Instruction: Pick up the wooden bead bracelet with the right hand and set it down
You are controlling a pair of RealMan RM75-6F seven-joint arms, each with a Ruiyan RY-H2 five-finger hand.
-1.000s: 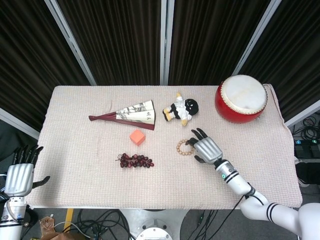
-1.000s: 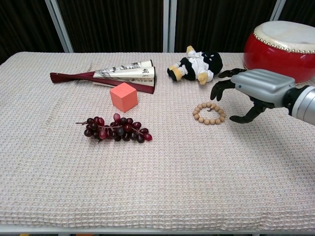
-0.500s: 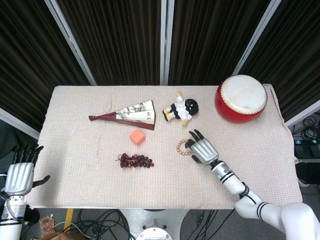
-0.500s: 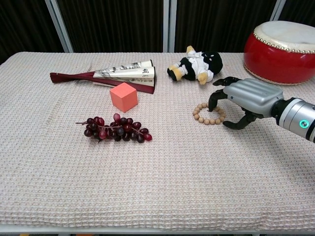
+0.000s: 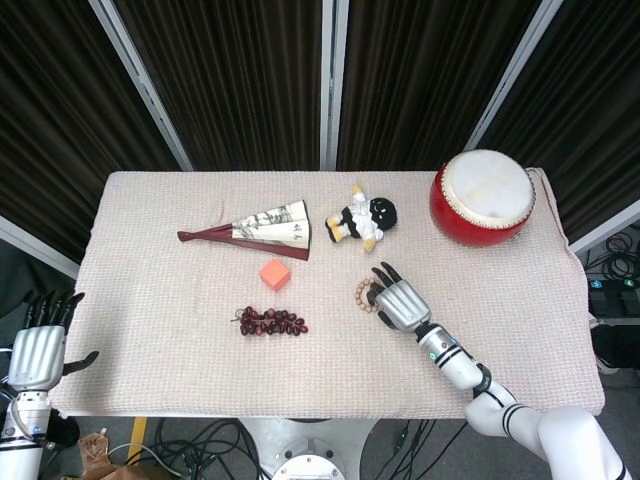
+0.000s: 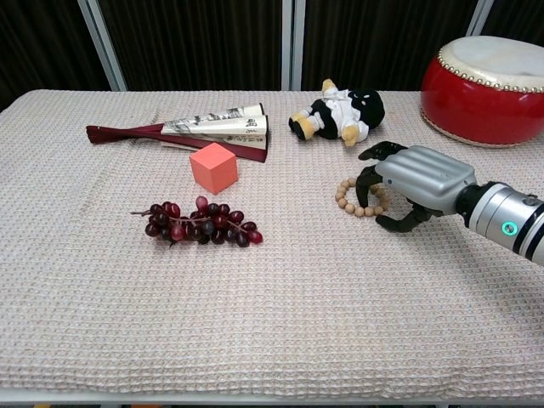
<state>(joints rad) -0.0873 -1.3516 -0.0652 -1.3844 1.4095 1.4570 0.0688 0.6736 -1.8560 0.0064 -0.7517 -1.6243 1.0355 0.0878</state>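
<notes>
The wooden bead bracelet lies flat on the woven cloth, right of centre. My right hand hovers over its right half. The fingertips curl down onto the beads and into the ring, and the thumb hooks in just beyond the ring's right side. The grip is not closed, and the bracelet still rests on the table. The hand hides the ring's right part. My left hand hangs off the table's near left corner, fingers apart and holding nothing; only the head view shows it.
A red drum stands at the back right. A small doll lies just behind the bracelet. Left of it are a folded fan, an orange cube and a bunch of dark grapes.
My right hand has slid left and lowered from beside the bracelet onto it, its fingers now curling over the beads. The bracelet and my left hand have stayed put.
</notes>
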